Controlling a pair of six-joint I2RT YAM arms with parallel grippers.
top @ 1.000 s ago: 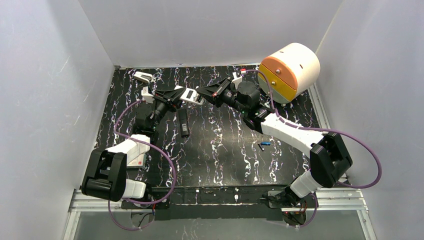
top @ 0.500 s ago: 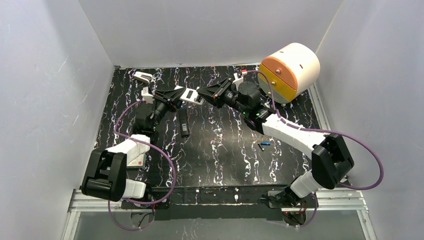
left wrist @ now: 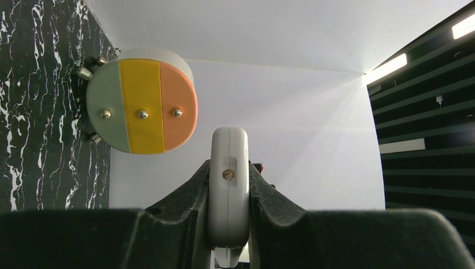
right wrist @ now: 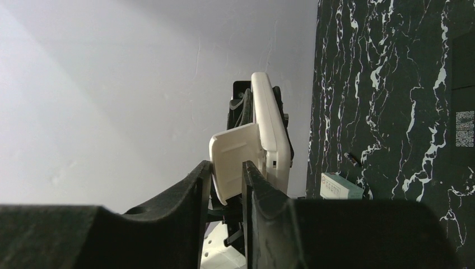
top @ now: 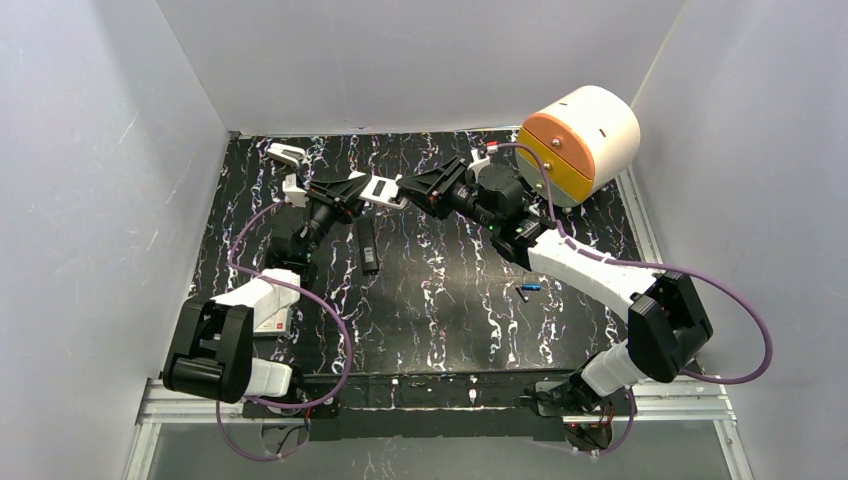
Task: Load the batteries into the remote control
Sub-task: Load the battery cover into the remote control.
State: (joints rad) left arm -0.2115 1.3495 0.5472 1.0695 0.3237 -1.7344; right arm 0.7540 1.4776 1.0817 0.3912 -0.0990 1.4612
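Two sets of fingers meet at the remote control point(left wrist: 228, 162), which is held up off the desk point(top: 450, 320) rather than lying on it. The left fingers point(left wrist: 193, 188) are clamped on its broad faces, probably to steady it so the other arm can work at its end. The right fingers point(right wrist: 197, 185) stand narrowly parted either side of a white flap point(right wrist: 235, 157) that stands off the remote control, likely its battery cover; whether they press on it I cannot tell. The batteries point(top: 528, 290) lie on the desk well apart from the remote control, to its near right, not yet loaded.
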